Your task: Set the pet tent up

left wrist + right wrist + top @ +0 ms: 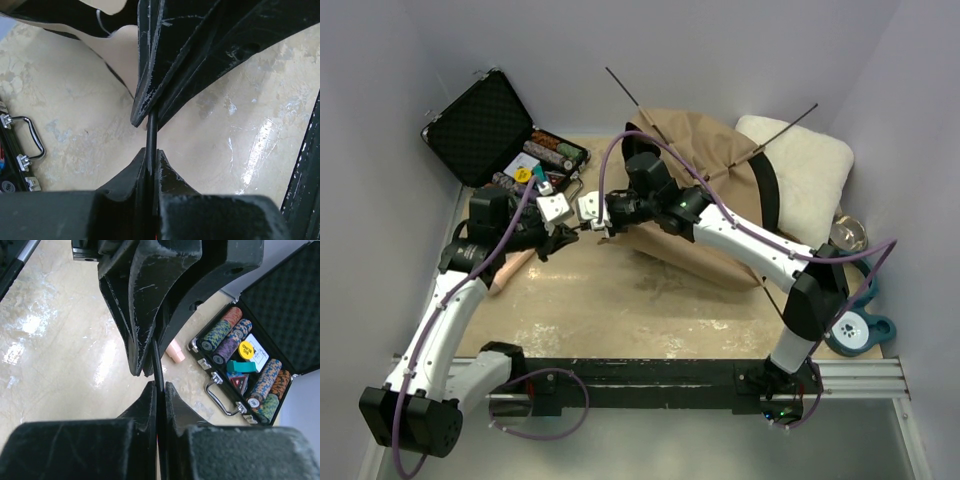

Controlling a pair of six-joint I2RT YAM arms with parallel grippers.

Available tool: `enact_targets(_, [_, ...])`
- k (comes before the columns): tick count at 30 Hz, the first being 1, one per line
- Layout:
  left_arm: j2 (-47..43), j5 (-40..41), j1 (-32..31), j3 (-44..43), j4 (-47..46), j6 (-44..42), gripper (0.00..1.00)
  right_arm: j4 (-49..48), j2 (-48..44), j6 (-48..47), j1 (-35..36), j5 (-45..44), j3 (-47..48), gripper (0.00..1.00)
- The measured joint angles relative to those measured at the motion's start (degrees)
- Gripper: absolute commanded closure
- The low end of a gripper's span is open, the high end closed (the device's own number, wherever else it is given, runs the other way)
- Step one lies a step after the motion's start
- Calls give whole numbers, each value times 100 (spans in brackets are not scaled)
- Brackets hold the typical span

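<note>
Bright, even light; white glare streaks the table [260, 140]; the near right gripper [159, 386] looks soft-focused.

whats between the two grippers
A short stretch of thin black tent pole, clamped by left gripper and right gripper; both wrist views show it.

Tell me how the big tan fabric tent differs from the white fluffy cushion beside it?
The tan fabric tent is smooth cloth; the white fluffy cushion is shaggy. The tent slumps in a crumpled heap with thin black poles sticking out; the cushion lies flat and tidy. The tent is larger than the cushion. Both are soft and lie side by side.
</note>
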State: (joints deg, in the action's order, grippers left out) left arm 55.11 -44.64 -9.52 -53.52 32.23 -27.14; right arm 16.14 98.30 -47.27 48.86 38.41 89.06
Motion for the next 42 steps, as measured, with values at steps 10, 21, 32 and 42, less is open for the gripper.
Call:
enact_targets(10, [-310, -376, 837, 83, -774, 973, 20, 140, 7, 87, -184, -138, 210, 100])
enact_targets(21, [-1705, 140, 1287, 1547, -3541, 2957, 15, 101, -52, 170, -553, -463, 417, 100])
enact_targets(32, [-518, -673, 1224, 3318, -6671, 4183, 11, 98, -531, 339, -669, -597, 719, 100])
enact_targets(42, [868, -243, -345, 3237, -8588, 4347, 10, 153, -859, 496, -693, -608, 909, 100])
